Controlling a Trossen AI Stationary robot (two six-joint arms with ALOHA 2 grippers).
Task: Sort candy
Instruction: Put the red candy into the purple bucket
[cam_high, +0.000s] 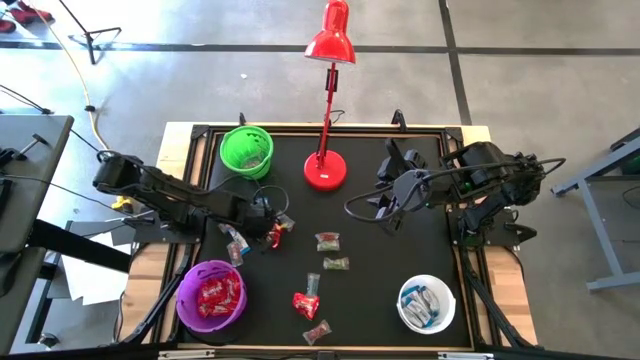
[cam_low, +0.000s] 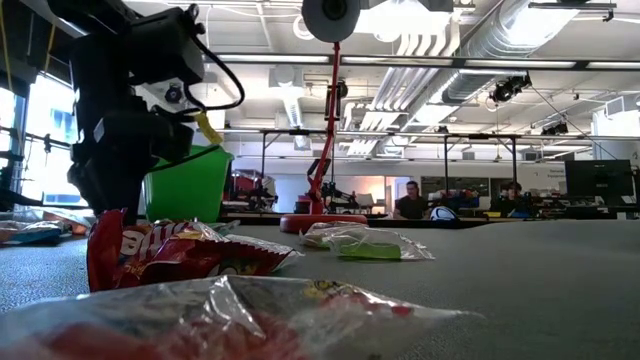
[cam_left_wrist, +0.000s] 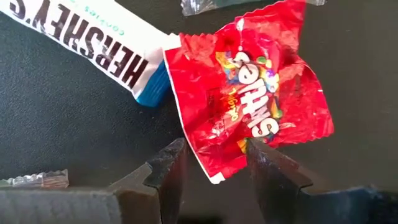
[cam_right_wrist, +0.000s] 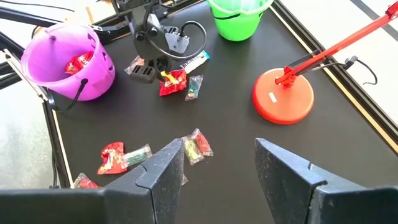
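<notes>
My left gripper (cam_left_wrist: 214, 165) is low over the black worktop (cam_high: 380, 300), left of centre in the high view, its jaws standing apart astride the lower edge of a crinkled red Skittles packet (cam_left_wrist: 255, 102). A blue-and-white Hershey's bar (cam_left_wrist: 93, 46) lies touching that packet. Other small wrapped candy (cam_high: 330, 250) is scattered mid-frame and toward the bottom. The purple plastic bowl (cam_high: 195, 310), lower left, holds red packets; the white bowl (cam_high: 405, 315), lower right, holds blue-and-white ones; the green bowl (cam_high: 245, 150) sits upper left. My right gripper (cam_right_wrist: 217, 168) hovers at the right, jaws wide and empty, beside the red desk lamp (cam_high: 325, 170).
</notes>
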